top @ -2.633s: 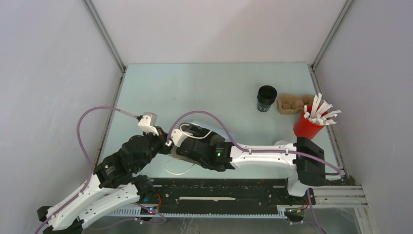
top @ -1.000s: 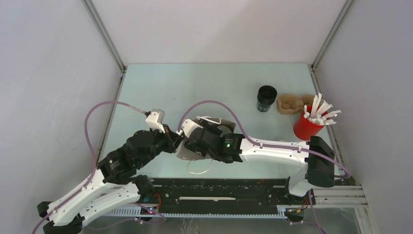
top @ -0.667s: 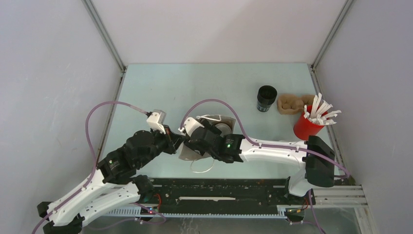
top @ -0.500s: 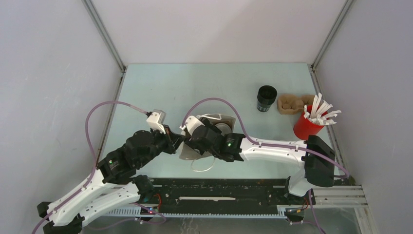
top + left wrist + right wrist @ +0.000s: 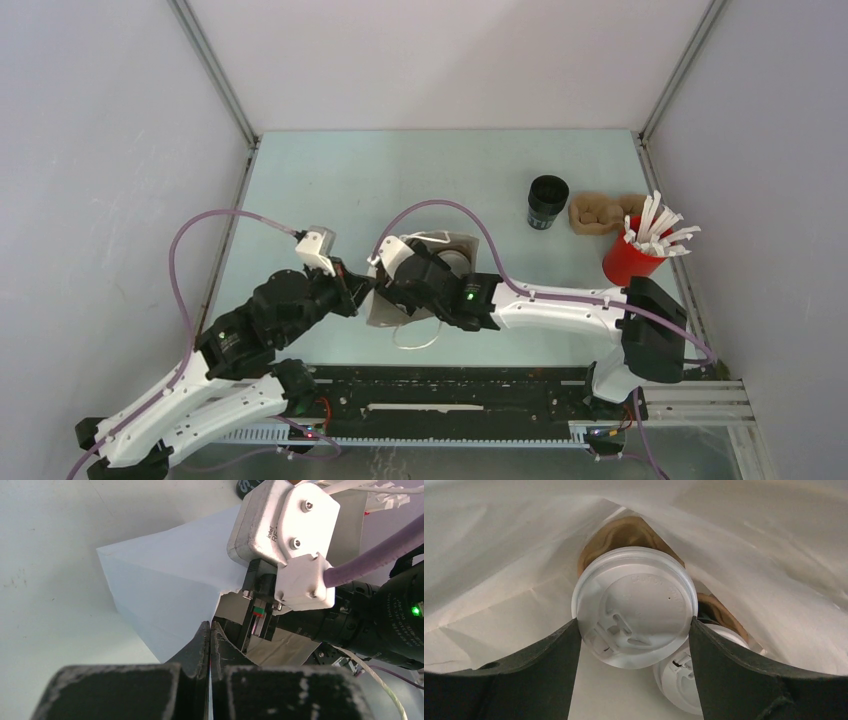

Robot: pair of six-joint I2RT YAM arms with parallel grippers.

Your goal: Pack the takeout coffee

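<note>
My left end effector is fully closed, its tips pinching the torn lip of the white paper bag and holding the mouth up; from above, the bag sits just toward 6 o'clock of the middle of the worktop, one white handle loop trailing at its 6 o'clock side. My right end effector is reached into the bag, jaws standing wide and pressed against either side of a white-lidded cup, so I judge I have that cup in my grip. At its 5 o'clock lies a second white lid, and brown cardboard shows behind both at 12 o'clock, though I cannot tell whether the cups sit seated in it. So two lidded coffees are inside the bag, which I take as the main step largely done, with the gripped cup not yet let go. Out at 2 o'clock on the worktop stand a lidless black cup, just beside it a brown moulded tray, and at 3 o'clock a red cup bristling with white sticks. Whether any of these belong in the bag I can only guess; a stick or two seems likely left, then closing the bag.
</note>
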